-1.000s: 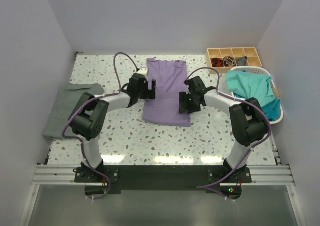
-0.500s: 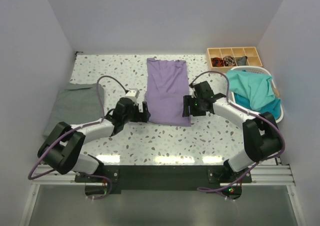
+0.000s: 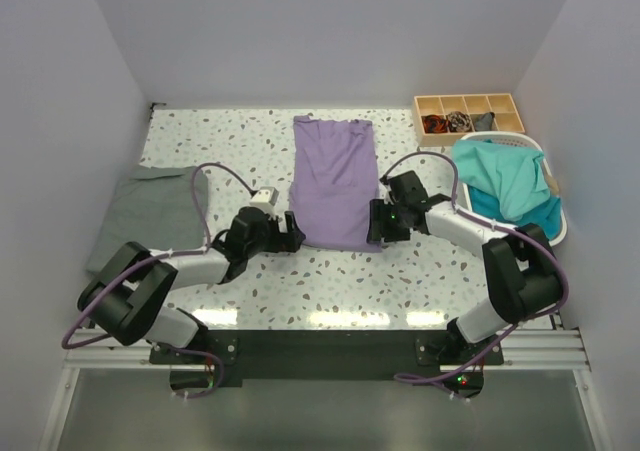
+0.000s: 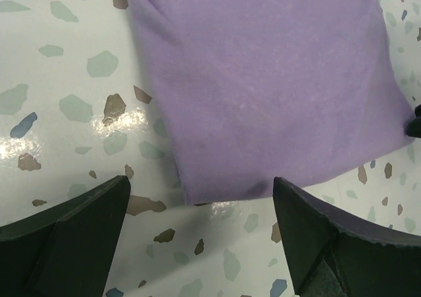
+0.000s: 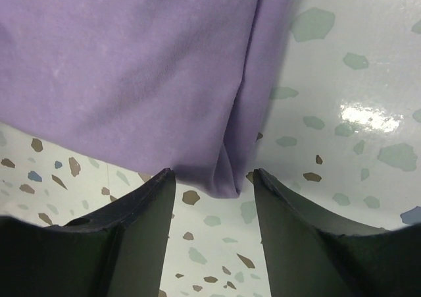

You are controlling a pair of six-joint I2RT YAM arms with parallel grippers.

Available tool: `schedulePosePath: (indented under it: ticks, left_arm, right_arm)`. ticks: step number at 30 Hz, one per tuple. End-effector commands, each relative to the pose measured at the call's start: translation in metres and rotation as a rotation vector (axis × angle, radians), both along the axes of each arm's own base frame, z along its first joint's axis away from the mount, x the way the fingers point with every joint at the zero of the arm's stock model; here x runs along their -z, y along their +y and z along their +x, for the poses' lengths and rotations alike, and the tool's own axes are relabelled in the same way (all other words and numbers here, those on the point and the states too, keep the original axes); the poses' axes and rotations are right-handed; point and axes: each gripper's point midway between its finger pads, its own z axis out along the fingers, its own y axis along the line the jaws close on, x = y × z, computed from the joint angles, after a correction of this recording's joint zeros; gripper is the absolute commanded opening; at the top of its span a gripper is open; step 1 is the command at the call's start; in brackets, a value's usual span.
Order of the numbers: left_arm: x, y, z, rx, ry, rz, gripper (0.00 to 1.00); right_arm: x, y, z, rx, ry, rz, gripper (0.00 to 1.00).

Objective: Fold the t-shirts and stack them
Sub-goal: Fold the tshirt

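Observation:
A lavender t-shirt (image 3: pixel 333 176) lies folded into a long strip on the speckled table, its near end toward me. My left gripper (image 3: pixel 290 237) is open and empty, low at the shirt's near left corner (image 4: pixel 197 191). My right gripper (image 3: pixel 374 223) is open and empty, low at the near right corner (image 5: pixel 230 182), its fingers (image 5: pixel 141 231) on either side of the folded edge. A grey t-shirt (image 3: pixel 150 211) lies folded at the table's left edge. Teal t-shirts (image 3: pixel 505 181) are heaped in the basket at the right.
A white plastic basket (image 3: pixel 555 233) stands at the right edge. A wooden compartment tray (image 3: pixel 470 104) with small items sits at the back right. Grey walls close in on the left, back and right.
Both grippers have stayed low by the shirt. The left gripper moved toward the near left corner; the right shifted slightly nearer.

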Motion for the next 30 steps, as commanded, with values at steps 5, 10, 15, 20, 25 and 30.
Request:
schedulePosePath:
  ticks: [5,10,15,20,25,30]
  left_arm:
    - [-0.026,-0.026,0.019,0.049,-0.062,-0.092,0.83]
    - [-0.026,-0.029,0.007,0.059,-0.043,-0.119,0.64]
    - [-0.041,-0.03,0.0,0.065,-0.055,-0.121,0.47]
    - [-0.051,-0.03,-0.005,0.081,-0.033,-0.079,0.27]
    - [-0.052,-0.025,-0.012,0.083,0.023,-0.036,0.06]
    - [-0.031,-0.014,-0.025,0.071,0.1,0.025,0.0]
  right_arm:
    - [-0.004,0.008,0.018,0.034,-0.046,0.036,0.54]
    - [-0.007,0.016,0.013,0.011,-0.039,0.086,0.33]
    - [-0.008,0.019,0.012,-0.016,-0.037,0.101,0.08]
    - [-0.013,0.016,0.012,-0.008,-0.05,0.094,0.0]
    - [-0.015,0.009,0.011,-0.003,-0.066,0.058,0.0]
    - [-0.014,0.003,0.011,0.006,-0.072,0.028,0.0]
